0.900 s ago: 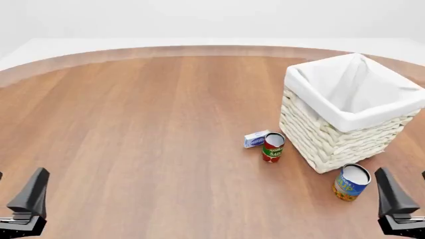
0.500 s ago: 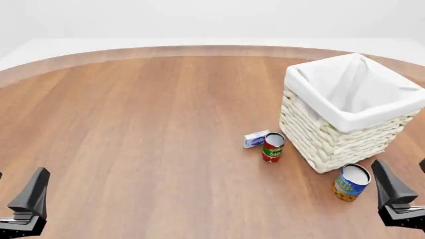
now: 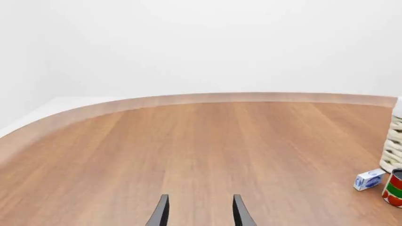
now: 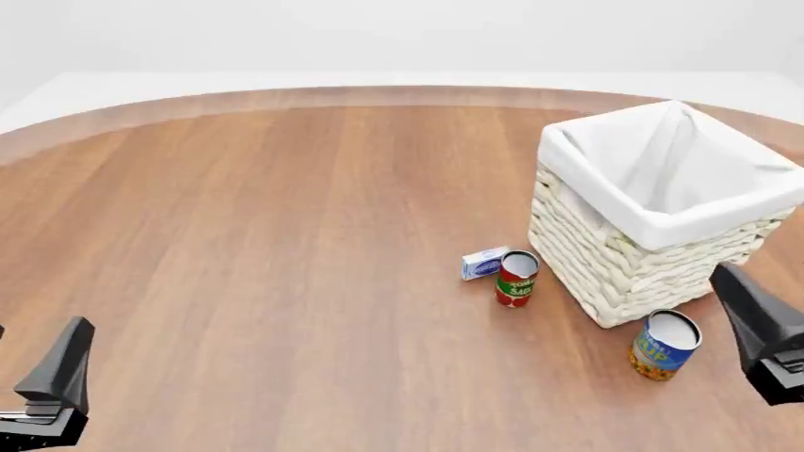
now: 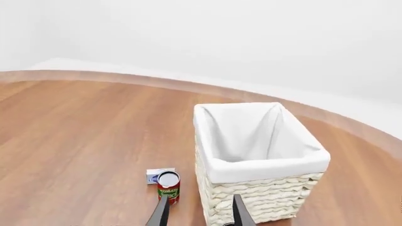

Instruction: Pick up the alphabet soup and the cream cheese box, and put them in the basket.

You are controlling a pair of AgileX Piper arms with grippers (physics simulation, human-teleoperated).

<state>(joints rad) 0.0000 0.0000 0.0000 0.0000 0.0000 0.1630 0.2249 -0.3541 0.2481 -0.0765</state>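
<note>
The alphabet soup (image 4: 664, 345), a short blue and yellow-orange can with a white top, stands just in front of the basket (image 4: 616, 264). The small white and blue cream cheese box (image 4: 484, 263) lies left of the basket, beside a red and green can (image 4: 517, 278). My right gripper (image 4: 762, 301) hovers open right of the soup can, clear of it. Its wrist view shows the gripper (image 5: 201, 209), the basket (image 5: 283, 197) and the box (image 5: 159, 174), but the soup only just shows at the bottom edge of that view. My left gripper (image 4: 38, 331) (image 3: 201, 207) is open at the near left, far from everything.
The red and green tomato sauce can (image 5: 168, 187) stands between the box and the basket wall. In the left wrist view the box (image 3: 369, 179) and this can (image 3: 394, 188) sit at the frame's edge. The round wooden table's far edge (image 4: 377, 94) curves behind.
My right gripper has risen and shifted slightly right in the front view. The left gripper and all objects have stayed put.
</note>
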